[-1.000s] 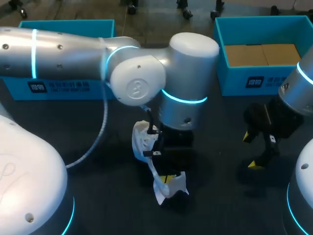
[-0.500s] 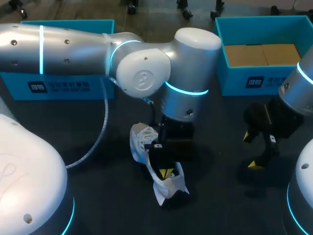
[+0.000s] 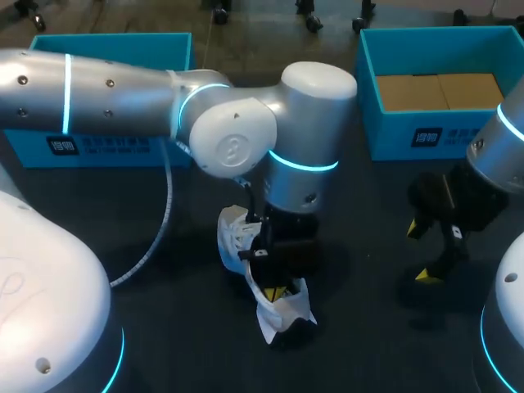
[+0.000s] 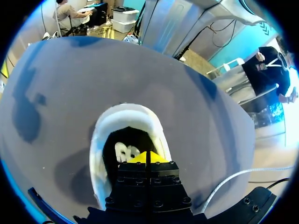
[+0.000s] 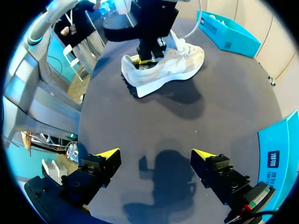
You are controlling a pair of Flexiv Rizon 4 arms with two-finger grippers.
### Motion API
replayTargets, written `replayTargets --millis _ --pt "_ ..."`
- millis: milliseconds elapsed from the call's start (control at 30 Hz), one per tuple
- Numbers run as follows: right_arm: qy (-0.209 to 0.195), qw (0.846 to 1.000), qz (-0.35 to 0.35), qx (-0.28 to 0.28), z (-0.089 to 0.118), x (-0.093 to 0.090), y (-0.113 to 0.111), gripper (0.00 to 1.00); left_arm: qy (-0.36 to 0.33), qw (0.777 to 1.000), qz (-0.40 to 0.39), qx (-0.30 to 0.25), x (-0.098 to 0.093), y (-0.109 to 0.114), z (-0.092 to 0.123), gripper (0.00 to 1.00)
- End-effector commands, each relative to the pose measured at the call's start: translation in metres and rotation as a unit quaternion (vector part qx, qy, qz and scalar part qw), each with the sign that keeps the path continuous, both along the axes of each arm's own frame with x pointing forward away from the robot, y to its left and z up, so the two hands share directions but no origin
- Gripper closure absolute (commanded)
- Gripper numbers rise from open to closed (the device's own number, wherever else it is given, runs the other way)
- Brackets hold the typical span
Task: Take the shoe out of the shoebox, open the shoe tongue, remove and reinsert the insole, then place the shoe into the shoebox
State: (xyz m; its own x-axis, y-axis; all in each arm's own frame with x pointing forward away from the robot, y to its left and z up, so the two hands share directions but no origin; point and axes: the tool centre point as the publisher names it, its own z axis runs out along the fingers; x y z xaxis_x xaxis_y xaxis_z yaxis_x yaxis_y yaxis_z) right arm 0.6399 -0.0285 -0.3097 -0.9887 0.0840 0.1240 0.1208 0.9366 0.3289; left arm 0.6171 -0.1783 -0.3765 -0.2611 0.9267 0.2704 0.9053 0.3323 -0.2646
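1. The shoe [image 3: 282,311] stands on its sole on the desk [image 3: 360,344], out of either box. It sits about midway between the left and right edges, rather nearer the near edge. Its toe points toward the far edge, slightly to the left. I judge this open spot gives the arms room for the insole work.
2. The left arm [image 3: 237,139] reaches past the middle and points steeply down over the heel end, so the left jaws enter the shoe's opening from above.
3. In the left wrist view the yellow tips are drawn together with only a thin slit between them. They sit inside the collar of the shoe [image 4: 100,140], with the dark interior just ahead. They may be nipping the insole's edge, but the view does not settle that.
4. The right jaws are spread wide and hold nothing. They hang over bare desk near the right edge, well apart from the shoe [image 5: 173,70], probably to leave the left arm room.
5. Two blue boxes stand at the far edge, one at the far left corner [image 3: 106,139] and one at the far right corner [image 3: 442,135]. The shoe is well apart from both.
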Motion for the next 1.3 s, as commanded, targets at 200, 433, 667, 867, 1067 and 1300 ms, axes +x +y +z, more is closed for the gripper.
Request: replayTargets --millis 200,433,667,867,1067,1300 --pt "-0.001 1.000 -0.001 -0.001 0.000 -0.001 0.000 0.00 -0.002 1.000 0.008 0.002 -0.006 0.008 -0.011 1.00" --pt "-0.001 1.000 -0.001 -0.001 0.000 -0.001 0.000 0.00 -0.015 1.000 0.018 -0.017 -0.009 0.011 0.004 1.00" --pt "-0.001 1.000 -0.001 -0.001 0.000 -0.001 0.000 0.00 -0.006 0.999 0.032 -0.006 -0.005 0.003 -0.024 1.00" --pt "-0.001 1.000 -0.001 -0.001 0.000 -0.001 0.000 0.00 0.005 0.999 0.034 -0.024 0.002 -0.003 -0.043 1.00" --pt "-0.001 1.000 -0.001 -0.001 0.000 -0.001 0.000 0.00 0.002 0.999 0.034 -0.037 0.003 -0.004 -0.039 1.00" --pt "-0.001 1.000 -0.001 -0.001 0.000 -0.001 0.000 0.00 -0.015 0.997 0.035 -0.071 -0.007 -0.008 -0.006 1.00"
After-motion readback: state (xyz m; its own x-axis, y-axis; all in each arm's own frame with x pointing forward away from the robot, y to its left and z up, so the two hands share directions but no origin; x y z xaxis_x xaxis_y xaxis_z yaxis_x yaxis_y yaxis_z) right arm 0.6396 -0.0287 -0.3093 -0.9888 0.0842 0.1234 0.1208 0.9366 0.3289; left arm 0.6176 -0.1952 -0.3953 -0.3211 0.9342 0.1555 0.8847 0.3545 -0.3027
